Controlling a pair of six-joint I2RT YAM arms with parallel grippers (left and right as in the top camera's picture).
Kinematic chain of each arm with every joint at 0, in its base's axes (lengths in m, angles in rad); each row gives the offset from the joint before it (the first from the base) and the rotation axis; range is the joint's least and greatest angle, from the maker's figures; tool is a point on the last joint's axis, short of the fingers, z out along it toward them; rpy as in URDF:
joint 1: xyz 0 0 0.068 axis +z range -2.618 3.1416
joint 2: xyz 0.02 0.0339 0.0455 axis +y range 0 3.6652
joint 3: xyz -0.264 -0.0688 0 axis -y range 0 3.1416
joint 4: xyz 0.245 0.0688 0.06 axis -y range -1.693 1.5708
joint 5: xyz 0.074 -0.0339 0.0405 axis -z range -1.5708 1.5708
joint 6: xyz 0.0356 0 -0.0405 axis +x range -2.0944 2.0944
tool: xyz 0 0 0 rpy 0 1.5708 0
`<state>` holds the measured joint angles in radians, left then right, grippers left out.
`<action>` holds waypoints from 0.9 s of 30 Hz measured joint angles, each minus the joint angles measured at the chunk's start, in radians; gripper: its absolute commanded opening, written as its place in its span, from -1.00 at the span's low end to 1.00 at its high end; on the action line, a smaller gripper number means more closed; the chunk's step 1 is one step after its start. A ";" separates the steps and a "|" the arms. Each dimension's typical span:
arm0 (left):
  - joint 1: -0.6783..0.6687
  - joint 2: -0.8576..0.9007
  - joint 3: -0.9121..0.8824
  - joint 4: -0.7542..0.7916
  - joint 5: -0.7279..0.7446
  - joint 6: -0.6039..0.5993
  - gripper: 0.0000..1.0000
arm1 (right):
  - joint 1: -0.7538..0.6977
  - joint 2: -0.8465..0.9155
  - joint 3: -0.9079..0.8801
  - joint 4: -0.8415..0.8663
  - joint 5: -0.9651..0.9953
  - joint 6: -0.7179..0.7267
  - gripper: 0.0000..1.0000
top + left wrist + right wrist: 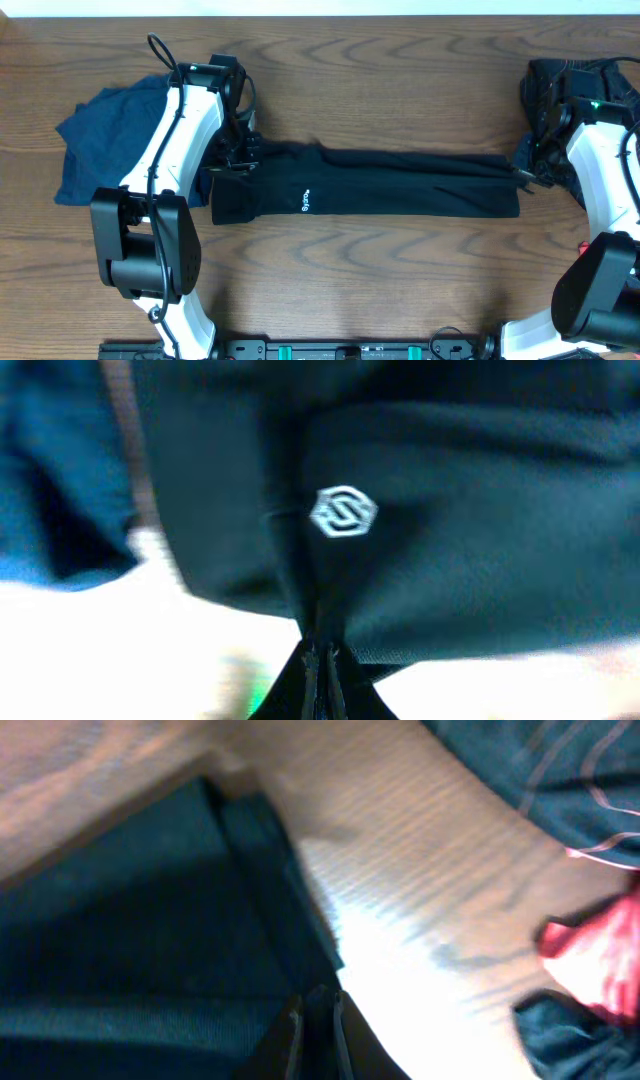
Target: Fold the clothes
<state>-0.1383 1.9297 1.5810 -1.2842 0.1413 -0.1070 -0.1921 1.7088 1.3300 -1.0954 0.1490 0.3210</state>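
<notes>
Stretched long across the middle of the desk [380,290], 9 to 3 o'clock: black trousers [400,190], folded lengthwise. Clenched on their wider end at 9 o'clock: left end effector [240,158]. Pinching the narrow end at 3 o'clock: right end effector [524,176]. Crumpled at 10 o'clock, partly under left arm: blue garment [100,140].

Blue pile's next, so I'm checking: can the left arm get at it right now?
Likely not yet: the left gripper has its jaws shut on the pants. Once it lets go, the blue pile lies partly under the arm, close beside it.
</notes>
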 measured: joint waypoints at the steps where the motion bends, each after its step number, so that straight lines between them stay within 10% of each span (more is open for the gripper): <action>1: 0.000 0.000 0.000 -0.002 -0.024 -0.013 -0.87 | 0.000 0.000 0.000 -0.006 0.013 0.000 -0.82; 15: 0.001 0.000 0.000 -0.131 -0.066 -0.062 -0.66 | -0.013 0.000 0.000 -0.012 0.058 0.000 -0.74; 27: -0.012 0.000 0.000 -0.042 0.000 -0.049 -0.66 | -0.014 0.000 0.000 -0.025 0.068 -0.001 -0.29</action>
<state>-0.1501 1.9297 1.5810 -1.3262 0.1413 -0.1558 -0.2058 1.7088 1.3300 -1.1206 0.2173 0.3202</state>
